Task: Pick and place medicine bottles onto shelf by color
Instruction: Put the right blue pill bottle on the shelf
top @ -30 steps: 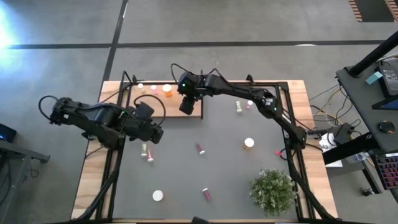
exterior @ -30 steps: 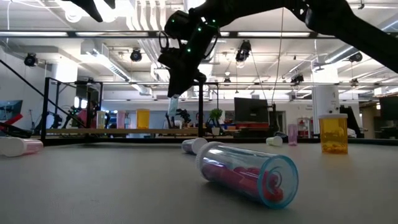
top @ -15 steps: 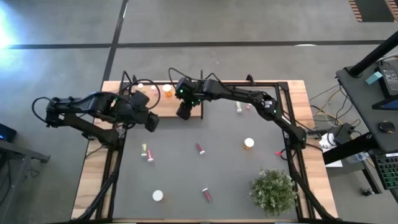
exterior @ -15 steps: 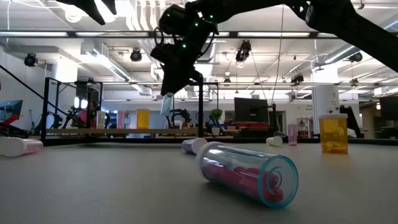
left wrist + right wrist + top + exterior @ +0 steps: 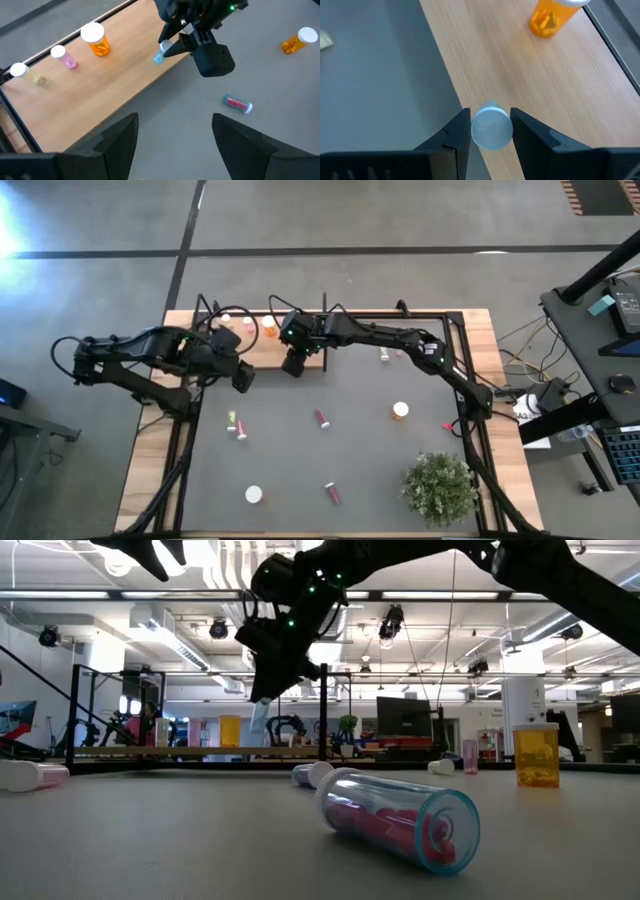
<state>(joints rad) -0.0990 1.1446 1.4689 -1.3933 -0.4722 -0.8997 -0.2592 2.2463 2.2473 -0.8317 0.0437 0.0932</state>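
While the small bottle (image 5: 491, 127) with the pale cap sits pinched between the right pincer (image 5: 293, 361)'s fingers, you can see it has moved a little along the shelf (image 5: 262, 352) over the last second: the right arm has shifted slightly near the board's right end, so the bottle now hangs over the front edge of the light wood, closer to the orange bottle (image 5: 269, 325) already standing there. That suggests the carry is nearly over and you are picking the spot for this colour; the bottle is not yet set down.

Your left pincer (image 5: 241, 377) has also drawn back and up from the fallen bottles on the worktop (image 5: 360, 440) and now hovers just off the shelf's left front corner, fingers (image 5: 118, 141) spread wide and empty.

Check the left wrist view for what the overhead cannot give you: three bottles in a row on the board, a pale yellowish one (image 5: 26, 73), a pink one (image 5: 63, 56) and the orange one, with the carried bottle tilted above the wood, well clear of them. The low view shows that bottle (image 5: 260, 716) lifted above the shelf's line, and a pink bottle (image 5: 398, 817) lying on its side close to the camera. Overhead, loose bottles remain scattered on the worktop, near the plant (image 5: 438, 486) and elsewhere.
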